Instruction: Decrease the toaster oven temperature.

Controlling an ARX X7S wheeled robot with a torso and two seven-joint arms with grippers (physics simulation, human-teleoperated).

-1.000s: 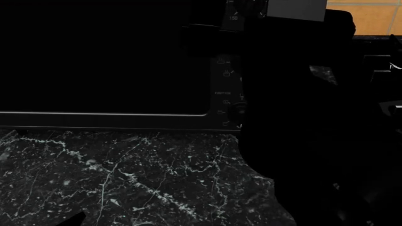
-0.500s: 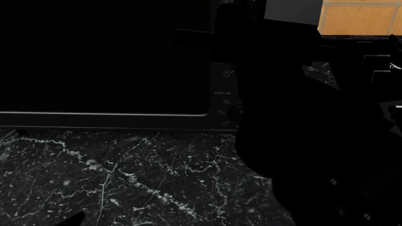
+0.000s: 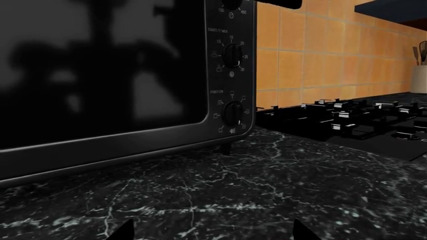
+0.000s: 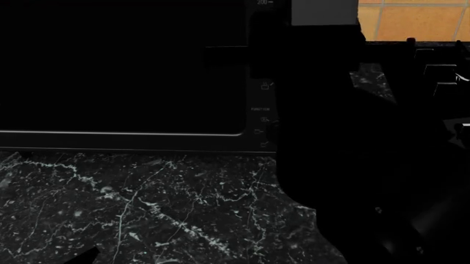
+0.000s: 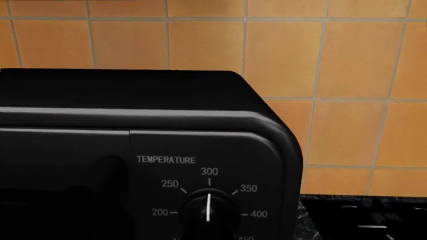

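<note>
The toaster oven (image 4: 118, 66) is a large black box with a dark glass door and a thin light trim along the door's lower edge. In the left wrist view its side column shows three round black knobs (image 3: 231, 54), and the top knob is cut off by the frame edge. In the right wrist view the temperature knob (image 5: 209, 209) is close, and its white pointer stands at 300. My right arm (image 4: 331, 110) is a black shape in front of the knob column, and its fingers cannot be made out. My left gripper (image 3: 212, 235) is open, low over the marble counter, apart from the oven.
The oven stands on a black marble counter (image 4: 162, 209). A glossy black stovetop with grates (image 3: 347, 117) lies to the oven's right. Orange wall tiles (image 5: 320, 60) are behind it. A utensil holder (image 3: 419, 75) stands at the far right.
My right arm has moved left and up across the oven's knob column and now hides the lower knob and more of the panel markings. The left arm has not moved.
</note>
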